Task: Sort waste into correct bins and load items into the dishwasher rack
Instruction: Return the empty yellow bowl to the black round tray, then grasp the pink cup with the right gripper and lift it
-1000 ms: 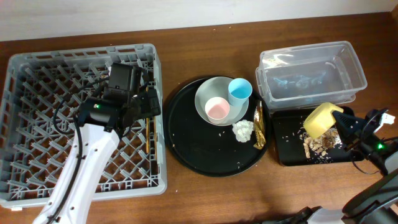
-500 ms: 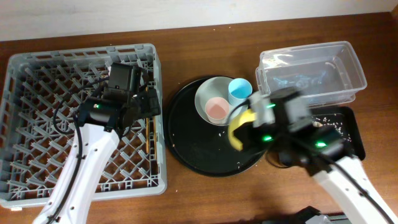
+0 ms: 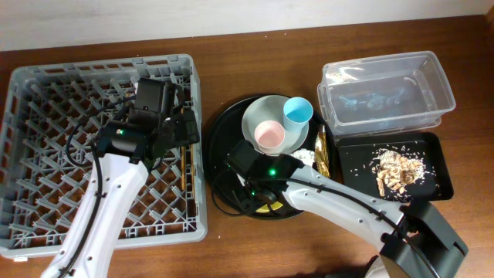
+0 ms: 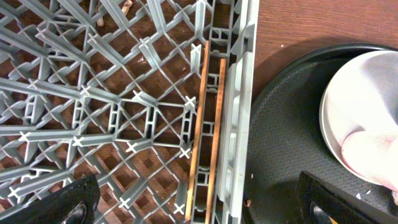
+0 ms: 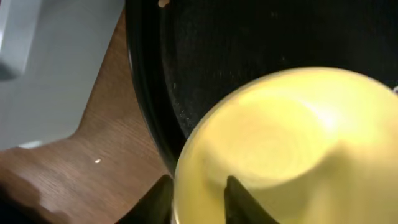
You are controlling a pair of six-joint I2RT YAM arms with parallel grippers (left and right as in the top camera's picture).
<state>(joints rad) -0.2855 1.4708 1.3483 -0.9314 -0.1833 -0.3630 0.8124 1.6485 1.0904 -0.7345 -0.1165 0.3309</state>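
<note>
Yellow bowl (image 5: 280, 143): upright on the front edge of the round black tray (image 3: 228, 143), a little apart from the dishwasher rack (image 3: 100, 66); interior bare. Placement judged a staging spot within the left arm's reach, since food scraps (image 3: 395, 174) already lie in the shallow black tray (image 3: 355, 154).
Right pincer (image 5: 198, 202): slightly parted astride the bowl's rim, one finger inside, one outside, seemingly not pinching.
Left pincer (image 4: 205, 208): spread wide, empty, over the rack's right edge above the chopsticks (image 4: 199, 112), likely waiting for the bowl.
</note>
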